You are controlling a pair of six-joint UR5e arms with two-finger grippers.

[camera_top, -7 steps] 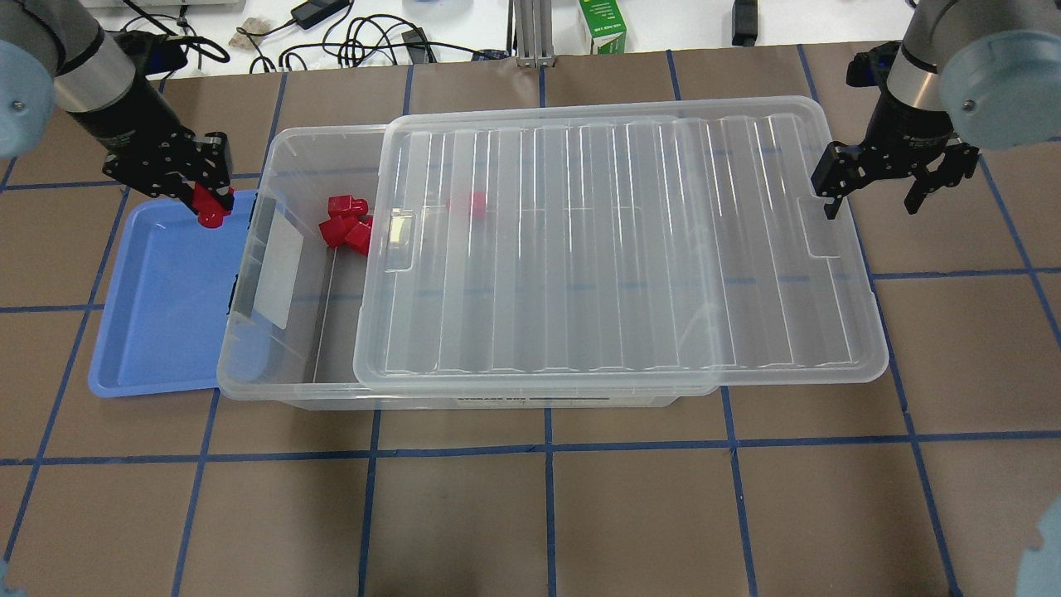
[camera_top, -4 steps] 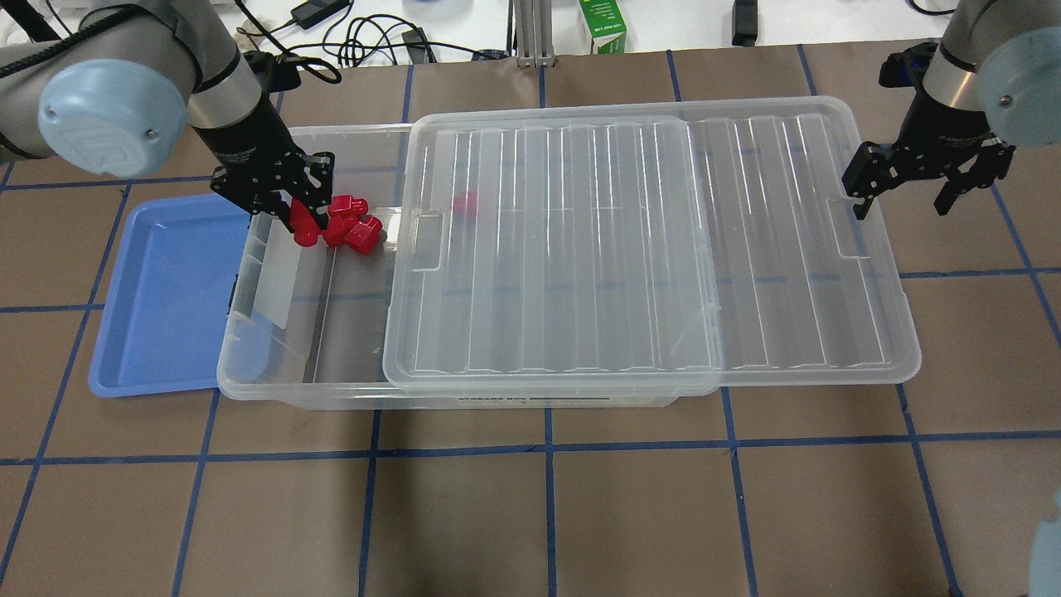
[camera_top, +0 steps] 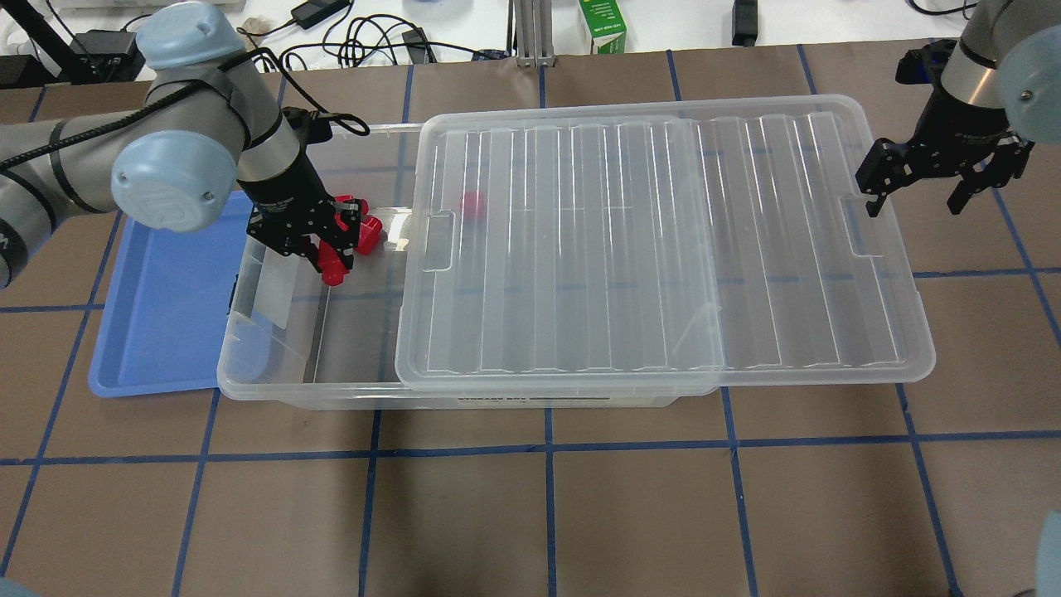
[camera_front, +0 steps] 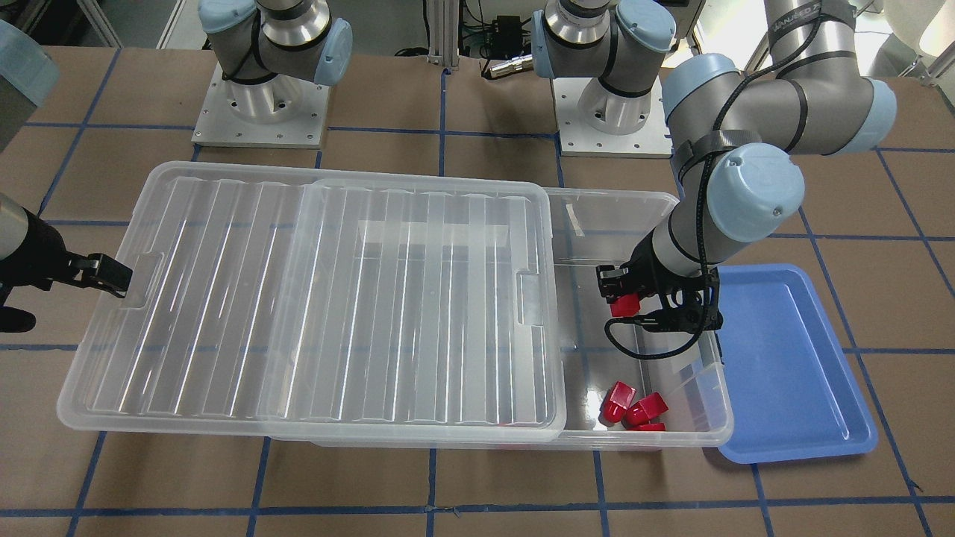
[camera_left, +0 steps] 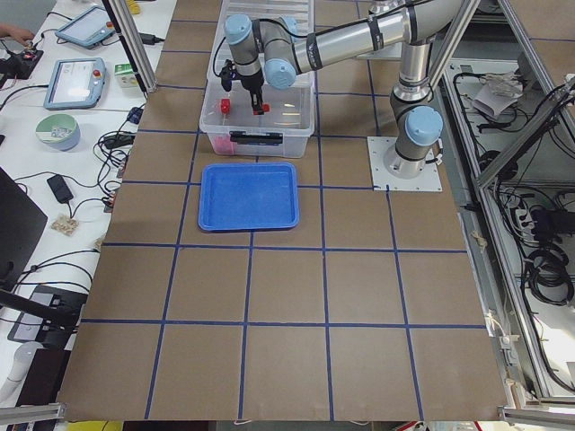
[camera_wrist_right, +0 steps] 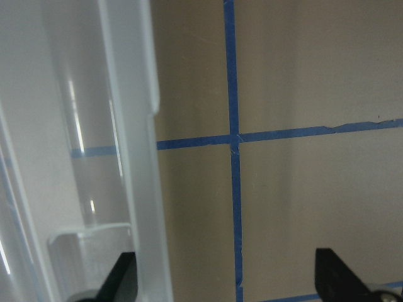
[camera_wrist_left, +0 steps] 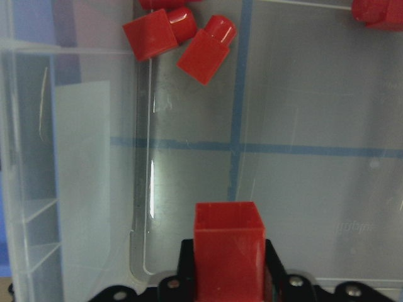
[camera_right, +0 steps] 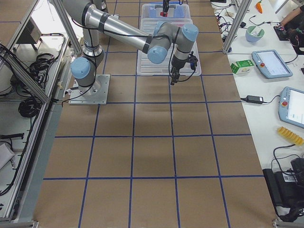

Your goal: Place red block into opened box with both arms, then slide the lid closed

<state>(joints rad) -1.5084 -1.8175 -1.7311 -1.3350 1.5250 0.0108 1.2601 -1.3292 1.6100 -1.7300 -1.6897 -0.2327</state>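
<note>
My left gripper [camera_top: 331,264] is shut on a red block [camera_top: 336,272], which hangs over the uncovered left end of the clear box [camera_top: 265,388]. In the left wrist view the held red block [camera_wrist_left: 228,255] sits above the box floor. More red blocks [camera_top: 365,232] lie at the box's far side, and one [camera_top: 472,203] shows through the lid. The ribbed clear lid [camera_top: 663,249] covers the rest of the box and overhangs its right end. At that end's handle recess my right gripper [camera_top: 914,203] is open, with one finger [camera_wrist_right: 123,277] against the lid's rim [camera_wrist_right: 135,157].
A blue tray [camera_top: 166,315] lies on the table against the box's left end, with nothing in it. Cables, a green carton [camera_top: 603,25] and an aluminium post stand beyond the table's far edge. Blue tape lines grid the brown table.
My left gripper carried the red block from above the blue tray rightward to over the box's open end. The lid slid right together with my right gripper, widening the opening.
</note>
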